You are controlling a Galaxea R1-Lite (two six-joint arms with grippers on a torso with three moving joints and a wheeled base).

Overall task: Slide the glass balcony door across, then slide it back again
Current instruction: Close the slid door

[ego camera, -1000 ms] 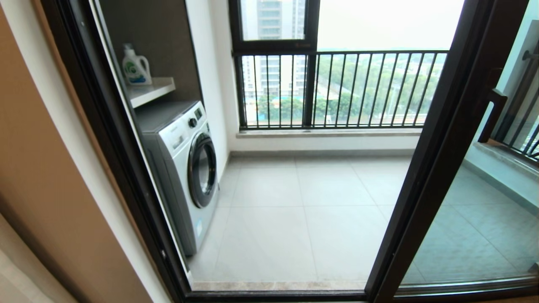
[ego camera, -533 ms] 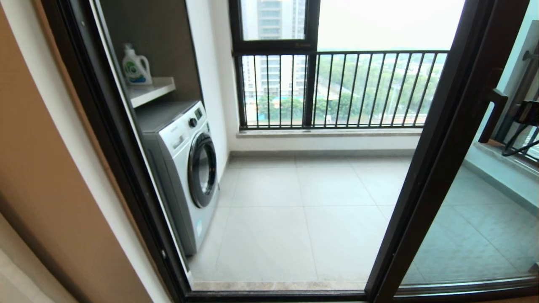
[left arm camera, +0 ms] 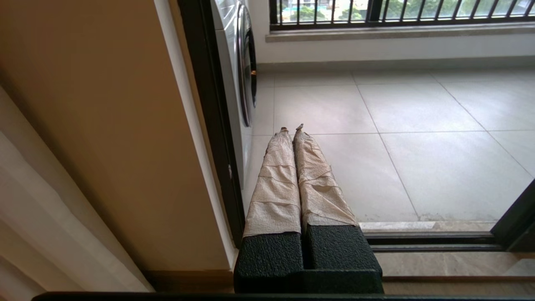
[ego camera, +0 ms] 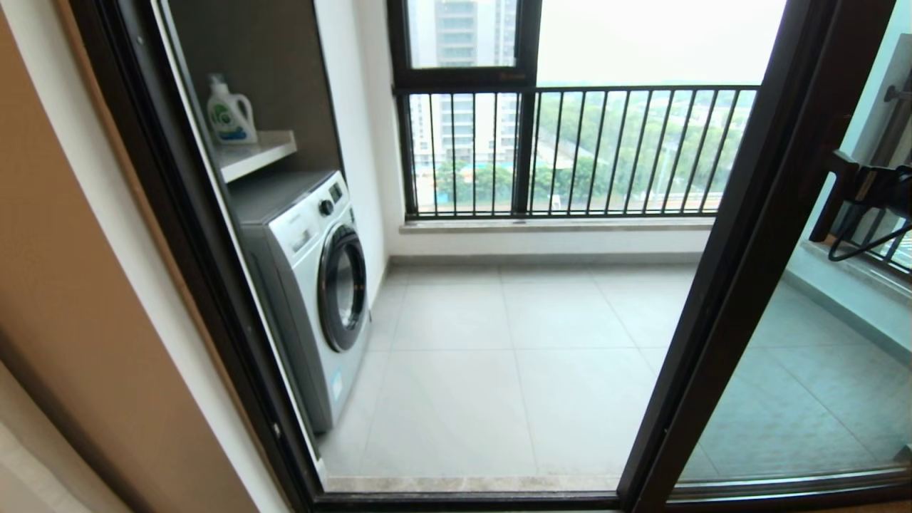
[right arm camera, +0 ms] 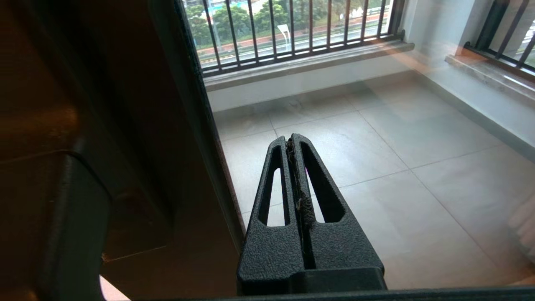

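Glass balcony door [ego camera: 798, 370]: tall clear pane in a slim dark brown-black metal frame, sitting at the right side of the head view. Its leading frame edge runs diagonally from top right down to the bottom track, leaving the doorway to the left of it wide open. Dark vertical bar handle [ego camera: 835, 196] is on the door's frame, upper right of the head view; in the right wrist view it is the blurred dark bar close to the camera [right arm camera: 73, 225].

Right gripper [right arm camera: 294, 144]: 2 black slotted fingers pressed together, nothing between them. It is close in front of the glass, just beside the door frame and handle. Head view shows only part of that arm, a black body with a looped cable [ego camera: 873, 187], right next to the handle; contact with the handle can't be confirmed.

Left gripper [left arm camera: 292, 128]: 2 fingers wrapped in beige tape, pressed together, empty. It hangs low near the left jamb, pointing out over the balcony floor, idle.

Surroundings: pale grey tiled balcony floor [ego camera: 513, 356]; white front-loading washing machine [ego camera: 313, 285] against the left wall; white shelf [ego camera: 256, 153] above it with 1 white detergent bottle with a green label [ego camera: 229, 114]; black-barred railing window [ego camera: 570, 153] at the far end; tan wall [ego camera: 78, 320] left of the doorway.
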